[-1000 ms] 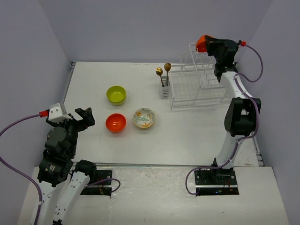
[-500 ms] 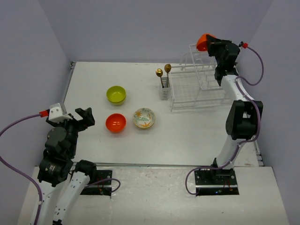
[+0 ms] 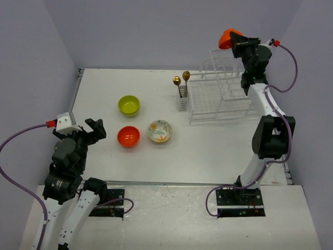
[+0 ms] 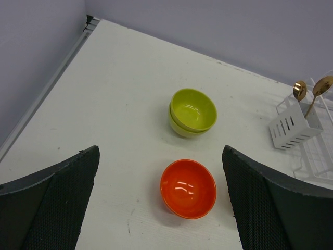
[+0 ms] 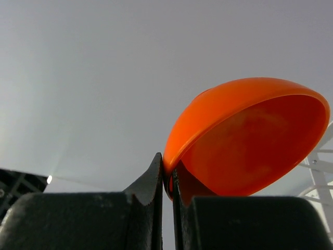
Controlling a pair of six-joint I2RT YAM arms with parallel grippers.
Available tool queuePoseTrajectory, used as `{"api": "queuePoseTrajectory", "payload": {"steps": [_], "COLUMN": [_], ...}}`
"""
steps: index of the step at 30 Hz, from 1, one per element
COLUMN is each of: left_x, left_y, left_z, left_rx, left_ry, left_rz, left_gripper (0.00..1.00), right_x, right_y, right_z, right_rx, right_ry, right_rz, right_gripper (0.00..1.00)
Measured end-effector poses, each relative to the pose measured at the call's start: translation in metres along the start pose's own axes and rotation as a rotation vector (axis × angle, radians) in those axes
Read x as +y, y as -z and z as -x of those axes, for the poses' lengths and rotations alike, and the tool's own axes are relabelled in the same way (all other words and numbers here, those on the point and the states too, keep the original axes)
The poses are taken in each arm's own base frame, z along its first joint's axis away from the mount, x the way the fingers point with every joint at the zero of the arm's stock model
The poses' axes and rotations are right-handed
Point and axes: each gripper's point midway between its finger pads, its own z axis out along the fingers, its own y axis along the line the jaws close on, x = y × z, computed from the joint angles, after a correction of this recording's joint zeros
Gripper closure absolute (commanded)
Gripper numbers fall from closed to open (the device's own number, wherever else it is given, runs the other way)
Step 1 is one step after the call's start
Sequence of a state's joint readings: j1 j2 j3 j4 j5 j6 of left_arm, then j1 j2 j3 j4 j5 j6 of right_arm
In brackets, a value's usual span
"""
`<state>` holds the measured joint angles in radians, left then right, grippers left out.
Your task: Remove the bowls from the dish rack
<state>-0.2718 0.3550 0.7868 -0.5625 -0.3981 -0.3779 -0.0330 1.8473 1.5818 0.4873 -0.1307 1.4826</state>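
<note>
My right gripper [image 3: 235, 42] is shut on the rim of an orange bowl [image 3: 227, 38] and holds it high above the white wire dish rack [image 3: 218, 99]; the right wrist view shows the bowl [image 5: 244, 135] pinched between the fingers [image 5: 151, 179]. On the table sit a lime-green bowl [image 3: 129, 105], another orange bowl [image 3: 128, 136] and a cream floral bowl [image 3: 159, 130]. My left gripper [image 3: 93, 130] is open and empty, left of the orange bowl. In the left wrist view the orange bowl [image 4: 188, 188] lies between my fingers and the green bowl [image 4: 192, 112] beyond it.
Two gold spoons [image 3: 181, 79] stand in the small white caddy [image 3: 182, 100] at the rack's left side; they also show in the left wrist view [image 4: 312, 91]. Walls close in the table at the back and both sides.
My right gripper has lifted the orange bowl higher above the rack. The left arm has barely moved.
</note>
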Motion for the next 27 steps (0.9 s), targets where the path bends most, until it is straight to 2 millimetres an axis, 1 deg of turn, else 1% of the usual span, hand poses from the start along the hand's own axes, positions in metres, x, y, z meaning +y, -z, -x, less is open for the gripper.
{"api": "queuePoseTrajectory", "payload": {"steps": [2, 3, 5, 6, 8, 9, 11, 12, 13, 14, 15, 17, 18, 19, 20, 21, 22, 23, 24, 25, 26, 27], "left_x": [0.001, 0.001, 0.002, 0.002, 0.004, 0.004, 0.003, 0.001, -0.002, -0.007, -0.015, -0.032, -0.042, -0.055, -0.069, -0.084, -0.096, -0.113, -0.124, -0.137, -0.148, -0.16], "left_y": [-0.001, -0.002, -0.004, -0.006, -0.011, -0.014, -0.021, -0.024, -0.027, -0.027, -0.028, -0.025, -0.023, -0.02, -0.015, -0.012, -0.01, -0.006, -0.01, -0.014, -0.018, -0.026], "left_z": [-0.001, -0.001, -0.003, -0.004, -0.008, -0.011, -0.017, -0.017, -0.014, -0.009, 0.002, 0.032, 0.05, 0.071, 0.093, 0.111, 0.121, 0.127, 0.129, 0.123, 0.112, 0.094], "left_rx": [0.002, 0.005, 0.014, 0.021, 0.04, 0.054, 0.089, 0.104, 0.114, 0.12, 0.116, 0.088, 0.063, 0.044, 0.018, -0.004, -0.007, 0.005, 0.021, 0.055, 0.104, 0.177], "left_ry": [-0.001, -0.003, -0.008, -0.012, -0.022, -0.029, -0.043, -0.048, -0.05, -0.049, -0.042, -0.021, -0.006, 0.005, 0.019, 0.029, 0.03, 0.029, 0.025, 0.016, 0.005, -0.004], "left_rz": [0.005, 0.009, 0.019, 0.026, 0.046, 0.055, 0.069, 0.07, 0.066, 0.056, 0.034, -0.02, -0.056, -0.101, -0.158, -0.217, -0.269, -0.351, -0.391, -0.451, -0.504, -0.556], "left_gripper": [0.0, 0.0, 0.0, 0.0, 0.0, 0.0, 0.0, 0.0, 0.0, 0.0, 0.0, 0.0, 0.0, 0.0, 0.0, 0.0, 0.0, 0.0, 0.0, 0.0, 0.0, 0.0], "right_x": [0.014, 0.025, 0.054, 0.066, 0.092, 0.102, 0.115, 0.122, 0.123, 0.122, 0.119, 0.101, 0.089, 0.076, 0.062, 0.047, 0.033, 0.021, 0.008, -0.003, -0.013, -0.021], "right_y": [0.006, 0.011, 0.023, 0.031, 0.057, 0.075, 0.115, 0.139, 0.161, 0.188, 0.22, 0.275, 0.296, 0.308, 0.334, 0.351, 0.366, 0.378, 0.39, 0.4, 0.41, 0.418], "right_z": [-0.007, -0.011, -0.022, -0.029, -0.05, -0.065, -0.105, -0.132, -0.157, -0.185, -0.213, -0.25, -0.261, -0.267, -0.278, -0.285, -0.292, -0.297, -0.301, -0.304, -0.306, -0.305], "right_rx": [0.042, 0.068, 0.134, 0.167, 0.252, 0.297, 0.386, 0.438, 0.492, 0.559, 0.643, 0.787, 0.841, 0.881, 0.949, 1.005, 1.056, 1.103, 1.154, 1.192, 1.234, 1.274], "right_ry": [0.031, 0.046, 0.083, 0.106, 0.198, 0.258, 0.409, 0.498, 0.569, 0.65, 0.723, 0.854, 0.915, 0.986, 1.034, 1.092, 1.146, 1.198, 1.256, 1.313, 1.372, 1.422], "right_rz": [0.029, 0.055, 0.132, 0.166, 0.236, 0.267, 0.329, 0.371, 0.4, 0.442, 0.493, 0.576, 0.604, 0.621, 0.655, 0.666, 0.674, 0.677, 0.674, 0.676, 0.673, 0.663], "right_gripper": [1.0, 1.0, 1.0, 1.0, 1.0, 1.0, 1.0, 1.0, 1.0, 1.0, 1.0, 1.0, 1.0, 1.0, 1.0, 1.0, 1.0, 1.0, 1.0, 1.0, 1.0, 1.0]}}
